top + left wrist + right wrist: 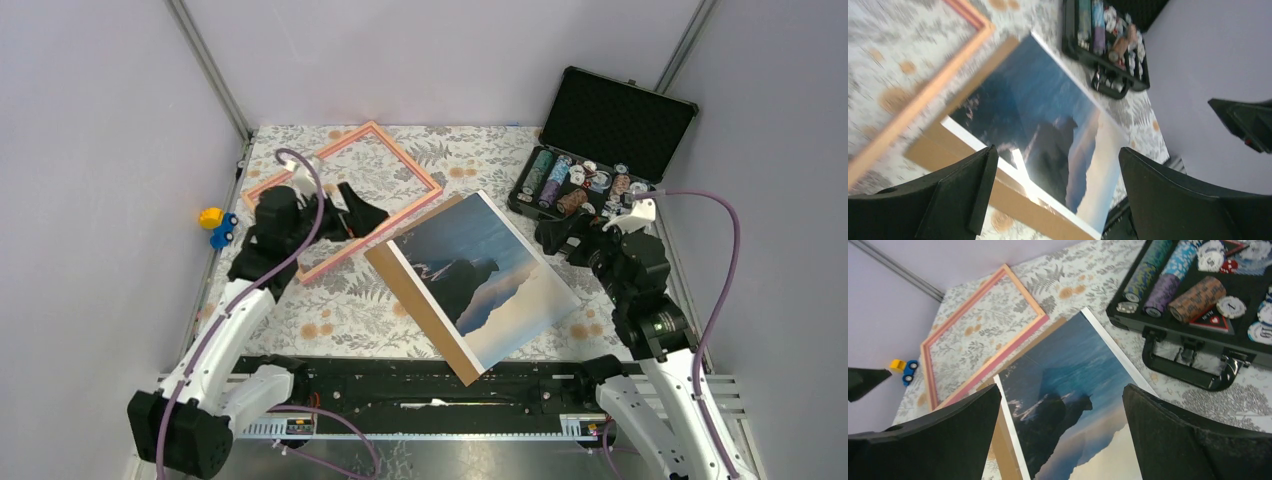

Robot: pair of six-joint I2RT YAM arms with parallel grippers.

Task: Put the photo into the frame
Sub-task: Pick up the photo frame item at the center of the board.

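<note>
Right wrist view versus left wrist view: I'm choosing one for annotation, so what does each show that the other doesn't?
Only right wrist: the yellow-and-blue toy car and nearly the whole frame, in sharp focus. Only left wrist: the left end effector, open; otherwise just one frame corner, blurred. Both: the photo lying on the brown board, and the open chip case.
</note>
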